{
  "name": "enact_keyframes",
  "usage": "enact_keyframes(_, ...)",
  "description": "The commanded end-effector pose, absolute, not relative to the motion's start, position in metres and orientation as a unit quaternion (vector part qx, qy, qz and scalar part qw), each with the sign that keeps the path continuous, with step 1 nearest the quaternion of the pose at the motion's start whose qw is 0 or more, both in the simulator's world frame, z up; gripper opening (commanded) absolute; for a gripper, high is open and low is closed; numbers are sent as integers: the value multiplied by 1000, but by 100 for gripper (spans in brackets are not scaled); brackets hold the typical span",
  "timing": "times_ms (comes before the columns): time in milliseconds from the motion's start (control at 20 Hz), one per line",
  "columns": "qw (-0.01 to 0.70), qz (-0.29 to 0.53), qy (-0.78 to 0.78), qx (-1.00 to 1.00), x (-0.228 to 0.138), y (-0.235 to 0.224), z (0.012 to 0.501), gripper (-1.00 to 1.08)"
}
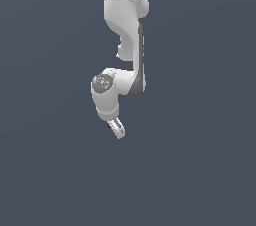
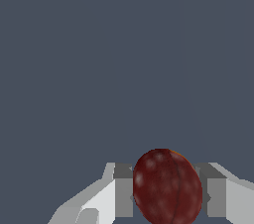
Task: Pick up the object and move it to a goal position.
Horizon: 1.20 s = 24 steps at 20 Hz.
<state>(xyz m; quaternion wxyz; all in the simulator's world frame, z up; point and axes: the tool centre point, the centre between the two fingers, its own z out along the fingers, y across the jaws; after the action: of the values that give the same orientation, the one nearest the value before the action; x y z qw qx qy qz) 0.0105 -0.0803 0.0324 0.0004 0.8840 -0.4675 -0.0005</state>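
My claw (image 2: 167, 193) pinches the dark red berry (image 2: 167, 187) between both fingers (image 2: 124, 191), so I should carry it slowly, keeping steady squeeze, no jerks.

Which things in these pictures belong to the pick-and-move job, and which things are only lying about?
Belonging to the job:
- dark red object, sitting between the jaws
- gripper, closed on it
- robot arm carrying both

Only lying about:
- nothing else shows; only a plain grey-blue background in both views
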Motion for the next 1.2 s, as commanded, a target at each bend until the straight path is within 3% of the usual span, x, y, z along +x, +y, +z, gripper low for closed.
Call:
enact_keyframes(0,0,0,-467,884,9,-66,43,-100)
enact_keyframes(1150,1,1,-467,884,-19,160,212,-100)
